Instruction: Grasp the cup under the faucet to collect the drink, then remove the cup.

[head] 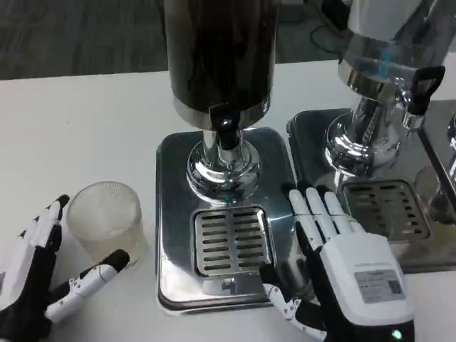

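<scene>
Standing upright on the table [85, 114], the cup [107, 221] is seen just ahead of the left hand [43, 278], between its spread fingers, apparently untouched. The grate [231, 241] under the faucet [226, 132] lies to that hand's right. The right hand [342, 271], fingers extended and holding nothing, is held over the tray [171, 214], farther from the cup.
</scene>
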### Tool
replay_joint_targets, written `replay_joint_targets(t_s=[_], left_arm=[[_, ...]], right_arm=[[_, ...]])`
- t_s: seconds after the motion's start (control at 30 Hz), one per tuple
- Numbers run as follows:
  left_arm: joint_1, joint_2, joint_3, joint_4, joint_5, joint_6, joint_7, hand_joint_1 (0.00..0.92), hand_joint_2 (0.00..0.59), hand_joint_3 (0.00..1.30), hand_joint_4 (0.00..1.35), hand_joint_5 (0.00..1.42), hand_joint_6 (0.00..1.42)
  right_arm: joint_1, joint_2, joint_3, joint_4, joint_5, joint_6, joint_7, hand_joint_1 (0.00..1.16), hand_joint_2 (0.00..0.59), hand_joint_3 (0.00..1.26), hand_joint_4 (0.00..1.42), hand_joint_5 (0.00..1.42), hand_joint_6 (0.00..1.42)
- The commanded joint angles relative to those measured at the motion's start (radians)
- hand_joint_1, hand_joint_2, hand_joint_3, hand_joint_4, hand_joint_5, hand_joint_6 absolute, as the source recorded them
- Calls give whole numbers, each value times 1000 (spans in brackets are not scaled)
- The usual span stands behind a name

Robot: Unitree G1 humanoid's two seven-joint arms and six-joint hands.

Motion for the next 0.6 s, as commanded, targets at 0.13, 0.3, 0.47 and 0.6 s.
replay_joint_targets(t_s=[0.13,0.3,0.47,0.6], left_arm=[[-70,-37,-1,153,-77,-125,14,0,0,0,0,0,0],[-101,-54,-4,221,-70,-194,43,0,0,0,0,0,0],[-102,-36,-4,231,-17,-215,105,0,0,0,0,0,0],[-88,-28,-3,230,3,-219,127,5,0,0,0,0,0]], right_arm=[[-7,3,-13,15,14,3,-7,442,341,44,0,36,225],[-10,5,-16,17,18,5,-5,427,329,54,0,40,233],[-12,10,-6,24,10,6,-4,419,328,68,0,51,248],[5,13,-5,17,8,14,-5,417,328,82,0,61,252]])
